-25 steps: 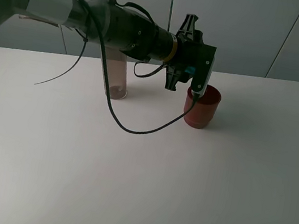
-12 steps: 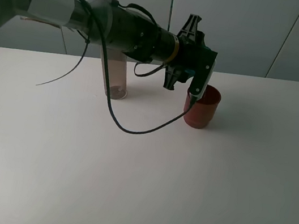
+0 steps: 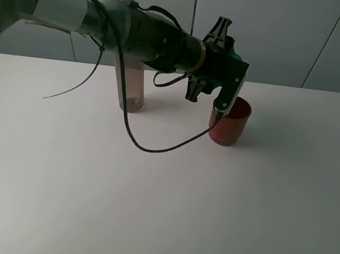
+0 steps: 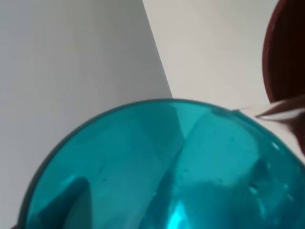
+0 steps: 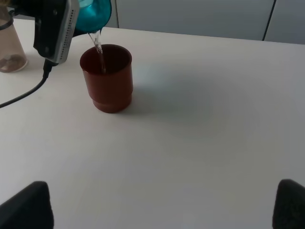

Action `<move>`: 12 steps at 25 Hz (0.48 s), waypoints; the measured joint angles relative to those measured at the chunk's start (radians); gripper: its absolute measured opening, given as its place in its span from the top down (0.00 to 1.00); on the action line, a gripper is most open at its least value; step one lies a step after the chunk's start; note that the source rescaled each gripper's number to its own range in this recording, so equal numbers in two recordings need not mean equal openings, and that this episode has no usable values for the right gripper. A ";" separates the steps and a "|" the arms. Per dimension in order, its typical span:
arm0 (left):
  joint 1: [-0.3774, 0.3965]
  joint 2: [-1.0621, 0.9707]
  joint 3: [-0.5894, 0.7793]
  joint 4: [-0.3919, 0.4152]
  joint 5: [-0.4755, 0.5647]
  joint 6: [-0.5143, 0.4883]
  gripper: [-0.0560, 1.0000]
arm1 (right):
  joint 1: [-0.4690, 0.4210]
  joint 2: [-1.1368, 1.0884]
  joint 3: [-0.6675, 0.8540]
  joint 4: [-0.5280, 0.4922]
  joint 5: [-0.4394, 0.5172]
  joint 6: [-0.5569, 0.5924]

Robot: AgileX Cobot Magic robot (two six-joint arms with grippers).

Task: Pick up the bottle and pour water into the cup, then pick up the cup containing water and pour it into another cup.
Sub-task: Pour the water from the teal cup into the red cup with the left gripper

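Teal cup (image 5: pixel 95 12): left end effector (image 3: pixel 221 77) is clenching it tipped above red cup (image 5: pixel 106 78) near the surface's far edge, so water is streaming in; right end effector is standing open, idle.

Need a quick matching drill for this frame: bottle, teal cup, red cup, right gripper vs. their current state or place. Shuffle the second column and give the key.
Things
1. bottle
2. teal cup
3. red cup
4. right gripper

States
A. tipped over, a thin stream leaving its rim
B. upright on the table, behind the left arm
C. open, away from everything
D. upright, taking in the stream

Pairs: 1-B, 2-A, 3-D, 4-C
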State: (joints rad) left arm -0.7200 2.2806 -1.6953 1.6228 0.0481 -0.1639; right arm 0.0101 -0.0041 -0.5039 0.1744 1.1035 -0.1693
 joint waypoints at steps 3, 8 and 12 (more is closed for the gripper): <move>-0.002 0.000 0.000 -0.002 0.016 0.010 0.82 | 0.000 0.000 0.000 0.000 0.000 0.000; -0.013 0.000 0.000 -0.004 0.026 0.027 0.82 | 0.000 0.000 0.000 0.000 0.000 0.000; -0.019 0.000 0.000 -0.004 0.039 0.054 0.82 | 0.000 0.000 0.000 0.000 0.000 0.000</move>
State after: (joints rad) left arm -0.7395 2.2806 -1.6953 1.6192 0.0872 -0.1094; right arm 0.0101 -0.0041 -0.5039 0.1744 1.1035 -0.1693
